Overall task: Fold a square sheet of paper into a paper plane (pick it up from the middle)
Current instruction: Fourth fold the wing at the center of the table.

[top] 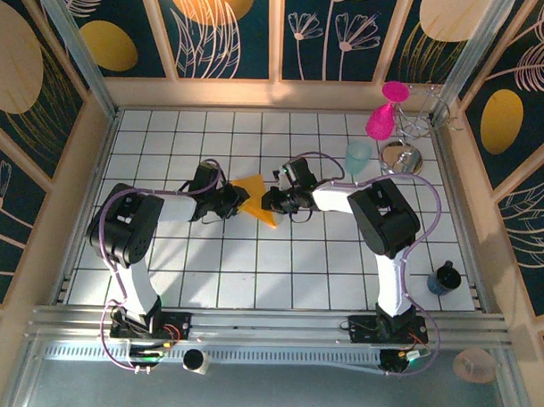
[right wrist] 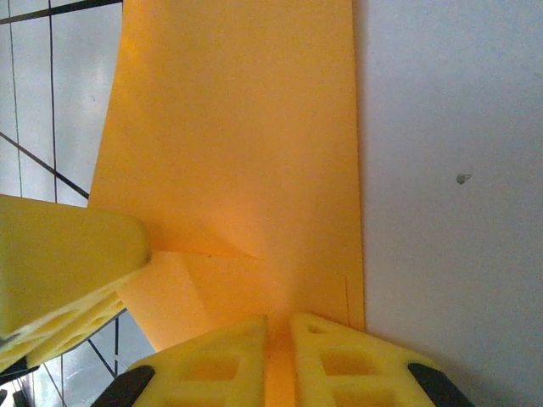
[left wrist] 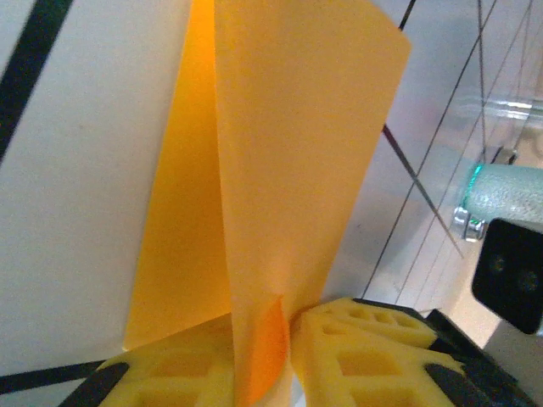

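Left gripper (left wrist: 265, 343) is closing on the sheet of paper (left wrist: 297, 144); we see its yellow waffle-ribbed pads (left wrist: 365, 339) around a raised fold. Sheet is thin, smooth, matte orange-yellow, partly folded into a tapering wedge. One flap stands up and the rest lies on the glossy white tiled table (top: 207, 264), mid-table between the two grippers. Right gripper (right wrist: 278, 339) is slightly open and opening at the opposite edge, its yellow pads nearly meeting with paper between them, a crisp crease just ahead. Translucent teal cup (top: 358, 156) stands farther right.
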